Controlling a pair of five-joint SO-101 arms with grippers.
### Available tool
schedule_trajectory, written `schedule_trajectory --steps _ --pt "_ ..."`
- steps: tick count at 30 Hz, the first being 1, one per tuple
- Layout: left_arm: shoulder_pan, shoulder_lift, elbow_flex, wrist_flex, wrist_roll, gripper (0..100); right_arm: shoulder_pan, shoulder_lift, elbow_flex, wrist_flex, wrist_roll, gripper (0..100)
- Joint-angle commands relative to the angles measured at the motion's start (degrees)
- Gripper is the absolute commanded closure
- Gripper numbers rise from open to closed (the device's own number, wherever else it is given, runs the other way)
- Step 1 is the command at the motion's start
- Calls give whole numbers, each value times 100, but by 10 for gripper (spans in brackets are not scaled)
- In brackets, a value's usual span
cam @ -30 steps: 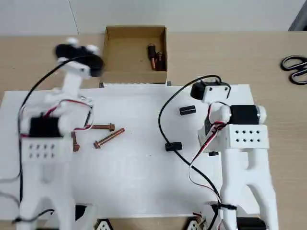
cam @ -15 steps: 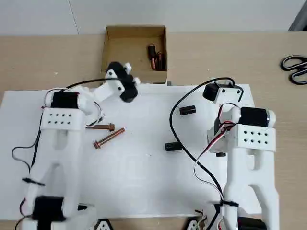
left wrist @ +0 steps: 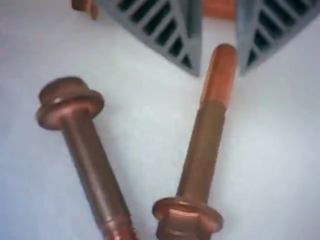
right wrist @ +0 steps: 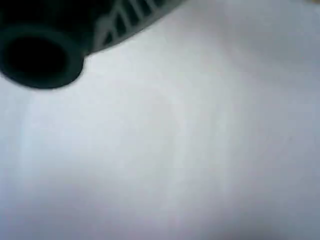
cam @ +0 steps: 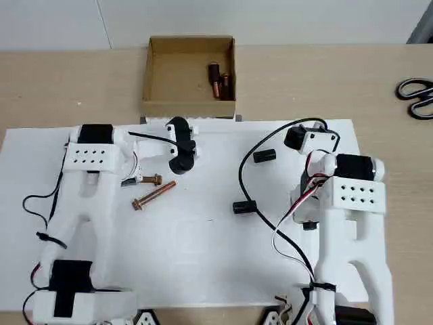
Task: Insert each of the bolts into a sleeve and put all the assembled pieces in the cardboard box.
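Three copper bolts lie on the white mat, one of them slanted. My left gripper (cam: pixel 178 164) (left wrist: pixel 218 35) hovers low over them, open, and the threaded tip of the bolt beside the slanted one sits in the gap between its grey fingers (left wrist: pixel 165 27). Two black sleeves (cam: pixel 264 156) (cam: pixel 244 206) rest mid-mat. My right gripper (cam: pixel 304 140) hangs near the mat's far right, with a black sleeve (right wrist: pixel 40 57) close beside it. The cardboard box (cam: pixel 162 74) stands behind the mat and holds assembled pieces (cam: pixel 218 80).
Scissors (cam: pixel 414 97) lie on the wooden table at the far right. Black cables (cam: pixel 240 176) loop from the right arm across the mat between the two sleeves. The front half of the mat (cam: pixel 203 257) is bare.
The left arm swung from the far left of the table toward the centre and came down over the bolts. The right arm shifted only slightly.
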Motion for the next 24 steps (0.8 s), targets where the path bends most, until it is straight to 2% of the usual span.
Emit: schedule_trajectory --steps 1,13,24 --pt "0 -9 -215 35 -536 908 48 -171 -35 -4 26 995" --pt "70 686 -259 9 -844 908 48 -171 -35 -13 26 995" --pt "229 1284 -259 -835 -844 909 48 -145 -35 -40 44 995"
